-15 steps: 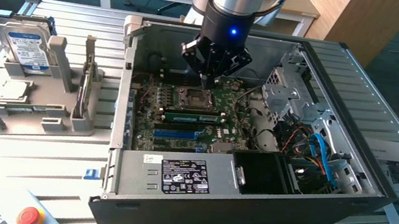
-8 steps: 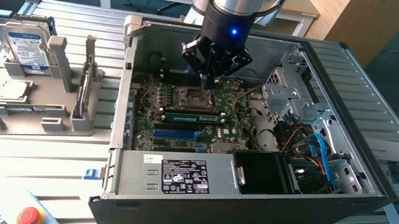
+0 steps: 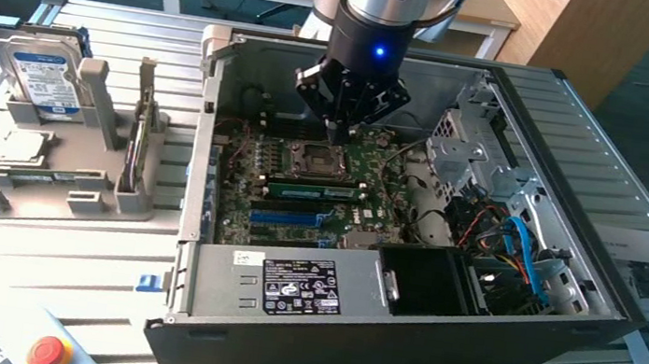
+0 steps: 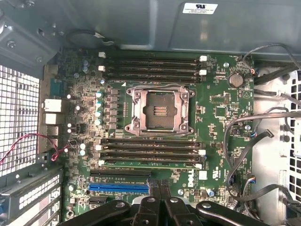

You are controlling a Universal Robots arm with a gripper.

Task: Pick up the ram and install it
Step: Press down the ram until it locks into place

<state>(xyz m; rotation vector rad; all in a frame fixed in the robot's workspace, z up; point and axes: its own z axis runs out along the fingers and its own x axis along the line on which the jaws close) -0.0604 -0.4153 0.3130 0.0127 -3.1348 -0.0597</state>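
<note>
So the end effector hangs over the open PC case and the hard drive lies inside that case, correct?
No. The end effector hangs over the open PC case, but the hard drive stands in the grey holder outside it, at the exterior view's left; the exterior view shows this.

"DELL" logo on motherboard (image 4: 203, 175), lower right of frame. UL mark on white case sticker (image 4: 200, 8), top right. Other labels unreadable.

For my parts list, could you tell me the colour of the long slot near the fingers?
Blue; the slot shows best in the wrist view.
</note>
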